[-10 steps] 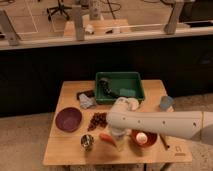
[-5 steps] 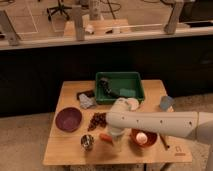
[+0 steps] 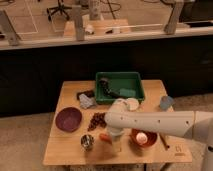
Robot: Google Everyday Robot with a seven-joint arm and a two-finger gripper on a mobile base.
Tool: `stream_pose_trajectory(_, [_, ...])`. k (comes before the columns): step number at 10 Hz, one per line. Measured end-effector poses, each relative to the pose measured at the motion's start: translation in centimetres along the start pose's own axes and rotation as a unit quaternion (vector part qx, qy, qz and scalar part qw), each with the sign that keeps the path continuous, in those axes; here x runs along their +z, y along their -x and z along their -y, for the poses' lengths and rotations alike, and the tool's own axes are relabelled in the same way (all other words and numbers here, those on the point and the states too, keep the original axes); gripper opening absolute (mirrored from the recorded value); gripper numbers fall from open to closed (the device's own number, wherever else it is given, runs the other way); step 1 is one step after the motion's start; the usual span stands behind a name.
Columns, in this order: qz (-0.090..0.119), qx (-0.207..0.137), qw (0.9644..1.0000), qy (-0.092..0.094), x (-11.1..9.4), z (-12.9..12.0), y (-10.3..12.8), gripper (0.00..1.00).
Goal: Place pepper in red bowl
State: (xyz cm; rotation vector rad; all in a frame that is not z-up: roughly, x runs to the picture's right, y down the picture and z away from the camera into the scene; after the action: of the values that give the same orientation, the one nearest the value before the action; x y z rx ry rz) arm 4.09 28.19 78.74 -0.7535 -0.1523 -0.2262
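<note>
The pepper [image 3: 104, 137], slim and orange-red, lies on the wooden table [image 3: 65, 152] near the front, between the steel cup and the red bowl. The red bowl [image 3: 135, 142] sits front right and holds a small round pale orange thing [image 3: 142, 137]. My gripper [image 3: 114, 138] hangs from the white arm [image 3: 155, 121], which reaches in from the right. It is low over the table, just right of the pepper's end and left of the red bowl. The arm's end covers much of it.
A dark purple bowl [image 3: 68, 119] sits at the left and a steel cup [image 3: 87, 142] at the front. Dark grapes [image 3: 97, 120] lie mid-table. A green bin [image 3: 120, 86] stands at the back. A long yellowish-brown thing [image 3: 164, 142] lies right of the red bowl.
</note>
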Motion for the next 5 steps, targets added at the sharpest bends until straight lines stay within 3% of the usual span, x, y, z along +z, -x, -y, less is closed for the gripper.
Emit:
stream_pose_trajectory(1, [-0.002, -0.001, 1.0, 0.001, 0.03, 0.01, 0.15, 0.8])
stream_pose_trajectory(5, [0.004, 0.008, 0.9999, -0.008, 0.54, -0.37, -0.02, 0.59])
